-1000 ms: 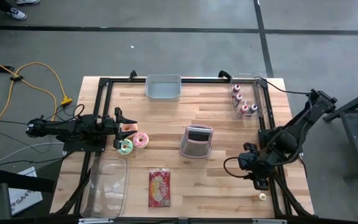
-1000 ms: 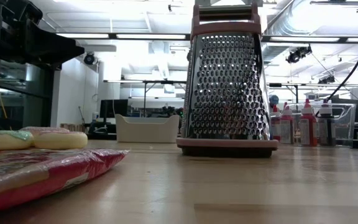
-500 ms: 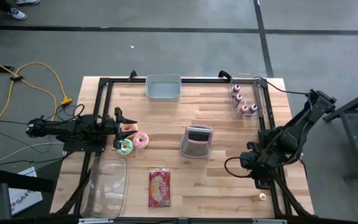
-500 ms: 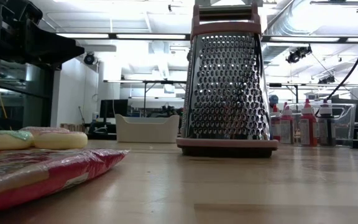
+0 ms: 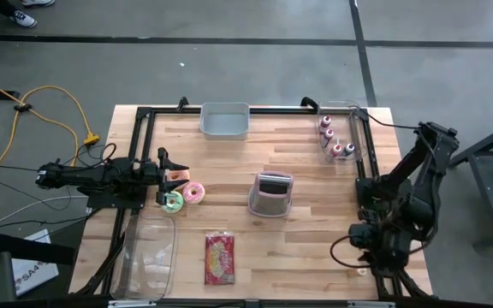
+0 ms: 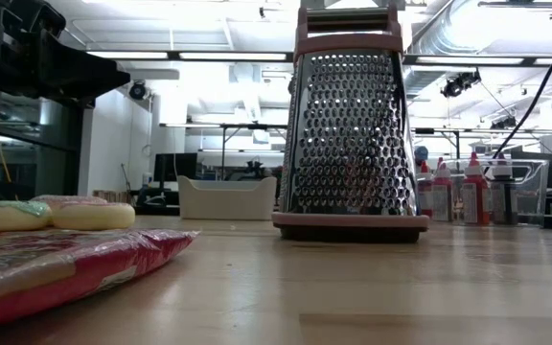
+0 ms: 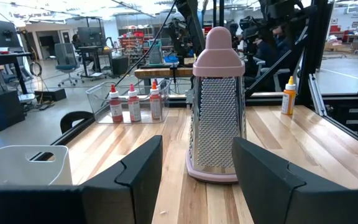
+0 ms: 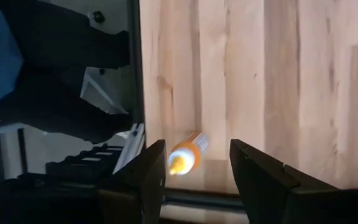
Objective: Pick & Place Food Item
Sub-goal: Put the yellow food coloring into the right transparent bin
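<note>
High view shows us barely begun: our right tool [image 5: 362,254], half open and empty, hovers above the small bottle [image 5: 362,270] at five o'clock on the tabletop [image 5: 306,239], while our left tool [image 5: 165,165] waits half open, empty, at nine o'clock.

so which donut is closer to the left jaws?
The orange-iced donut. It lies right in front of the left gripper at the table's left edge; the pink donut touches its far side, toward the grater.
</note>
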`<state>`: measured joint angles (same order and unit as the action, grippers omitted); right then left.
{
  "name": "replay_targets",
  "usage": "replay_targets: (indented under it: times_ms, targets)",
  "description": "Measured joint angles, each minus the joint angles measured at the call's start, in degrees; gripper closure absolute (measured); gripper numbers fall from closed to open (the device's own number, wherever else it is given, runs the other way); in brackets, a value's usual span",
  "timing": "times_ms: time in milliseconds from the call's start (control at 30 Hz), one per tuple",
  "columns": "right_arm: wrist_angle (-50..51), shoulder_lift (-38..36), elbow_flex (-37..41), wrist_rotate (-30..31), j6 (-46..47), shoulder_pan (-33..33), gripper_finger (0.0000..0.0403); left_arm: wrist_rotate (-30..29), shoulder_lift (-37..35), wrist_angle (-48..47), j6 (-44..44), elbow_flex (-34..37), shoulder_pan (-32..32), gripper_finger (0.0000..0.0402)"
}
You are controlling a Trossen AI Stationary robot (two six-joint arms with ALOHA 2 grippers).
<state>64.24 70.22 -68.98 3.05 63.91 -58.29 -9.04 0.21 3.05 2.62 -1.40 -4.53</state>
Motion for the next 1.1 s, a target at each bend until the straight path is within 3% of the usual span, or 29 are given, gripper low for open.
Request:
replay_targets:
  times_ms: [700,1100]
  targets:
    - [-0.37,0.00,0.01,1.29,28.49,-10.74,0.0237,0.00,0.01,0.00,0.00,0.01,0.01,0.0214]
    - [2.07,0.20,0.03,1.29,29.96,-11.23,0.0237,0.00,0.02,0.00,0.00,0.00,0.00,0.0214]
